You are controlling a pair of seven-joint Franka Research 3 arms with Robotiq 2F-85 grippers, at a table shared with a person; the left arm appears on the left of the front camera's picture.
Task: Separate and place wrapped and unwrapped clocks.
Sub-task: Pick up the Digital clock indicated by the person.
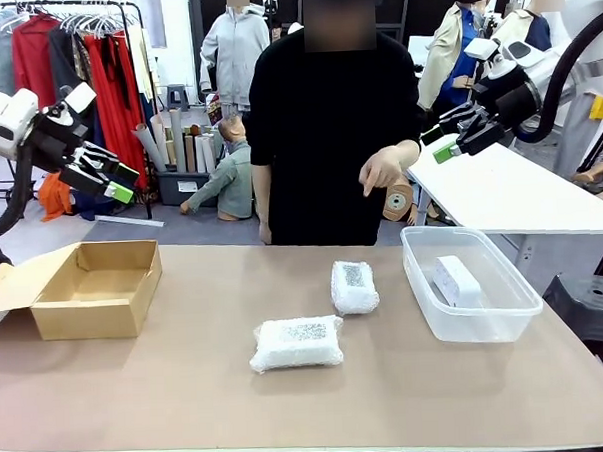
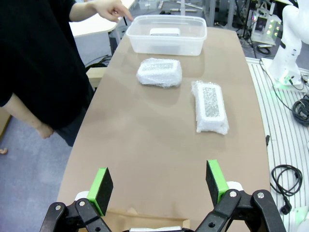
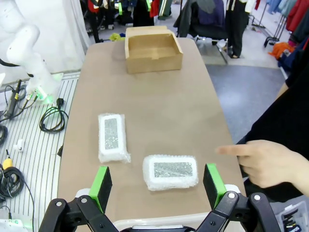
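Two bubble-wrapped clocks lie mid-table: a long bundle nearer me and a smaller bundle behind it. A bare white clock rests inside the clear plastic tub at the right. My left gripper hangs open, high above the table's left side. My right gripper is open too, raised over the right side. The person's hand points down toward the smaller bundle.
An open cardboard box sits at the table's left, empty inside. The person in black stands at the far edge. A white side table stands beyond the tub. Cables lie on the ribbed metal platform beside the table.
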